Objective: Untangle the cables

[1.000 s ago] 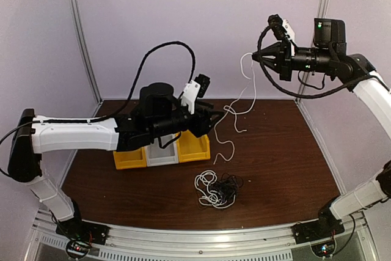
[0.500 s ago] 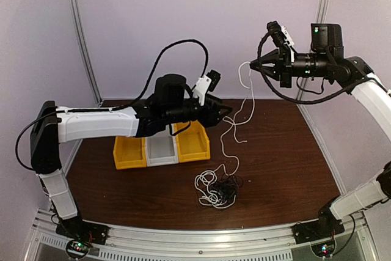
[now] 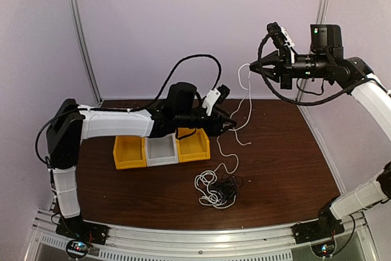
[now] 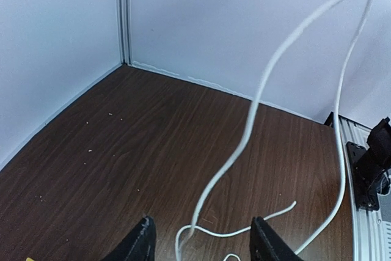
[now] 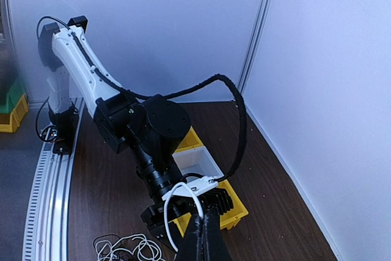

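A tangled pile of white and black cables (image 3: 217,189) lies on the brown table (image 3: 287,151) in front of the bins. One white cable (image 3: 247,99) rises from it to my right gripper (image 3: 252,66), which is held high at the right and shut on the cable's upper loop (image 5: 177,195). My left gripper (image 3: 231,124) reaches out over the bins to that hanging strand. In the left wrist view the white strand (image 4: 244,142) runs down between the open jaws of the left gripper (image 4: 201,244), touching neither fingertip (image 4: 142,241). The pile also shows in the right wrist view (image 5: 125,247).
Three small bins stand in a row under the left arm: yellow (image 3: 129,151), grey-white (image 3: 162,149), yellow (image 3: 194,145). Pale walls with metal posts (image 3: 82,35) close the back and sides. A metal rail (image 3: 201,236) runs along the near edge.
My left arm has stretched out to the right, bringing its gripper up to the hanging white cable, with the jaws a little wider. The right gripper has moved slightly down, still holding the cable.
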Action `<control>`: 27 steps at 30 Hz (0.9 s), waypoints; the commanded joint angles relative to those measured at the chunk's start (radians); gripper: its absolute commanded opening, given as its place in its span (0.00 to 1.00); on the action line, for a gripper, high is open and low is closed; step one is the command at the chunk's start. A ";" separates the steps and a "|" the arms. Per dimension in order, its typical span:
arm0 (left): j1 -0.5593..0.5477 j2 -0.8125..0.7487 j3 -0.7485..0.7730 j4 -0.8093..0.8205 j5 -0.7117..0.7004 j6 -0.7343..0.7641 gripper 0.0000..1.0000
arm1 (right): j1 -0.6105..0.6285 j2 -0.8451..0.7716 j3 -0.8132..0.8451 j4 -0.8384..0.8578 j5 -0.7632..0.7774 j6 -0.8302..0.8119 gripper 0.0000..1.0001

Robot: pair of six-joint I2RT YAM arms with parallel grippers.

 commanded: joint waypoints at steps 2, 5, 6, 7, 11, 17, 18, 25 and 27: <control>0.001 0.048 0.065 0.041 -0.037 0.019 0.51 | 0.008 -0.020 -0.014 0.005 -0.020 -0.007 0.00; 0.002 0.069 0.087 0.037 -0.059 0.022 0.39 | 0.007 -0.022 -0.025 0.008 -0.017 -0.008 0.00; 0.002 0.074 0.093 0.034 -0.074 0.021 0.36 | 0.007 -0.022 -0.028 0.009 -0.016 -0.008 0.00; 0.002 0.077 0.095 0.036 -0.082 0.021 0.34 | 0.008 -0.023 -0.032 0.009 -0.016 -0.009 0.00; 0.004 0.090 0.101 0.046 -0.022 0.027 0.38 | 0.007 -0.024 -0.036 0.012 -0.017 -0.008 0.00; 0.003 0.101 0.072 0.103 0.071 0.019 0.34 | 0.007 -0.025 -0.031 0.009 -0.009 -0.010 0.00; 0.003 0.104 0.071 0.107 0.068 0.018 0.30 | 0.007 -0.026 -0.032 0.009 -0.008 -0.010 0.00; 0.003 0.108 0.092 0.057 -0.019 0.023 0.01 | 0.005 -0.045 -0.047 -0.019 0.027 -0.059 0.00; 0.006 0.100 0.112 0.038 -0.061 0.022 0.00 | -0.010 -0.062 -0.085 -0.017 0.068 -0.065 0.02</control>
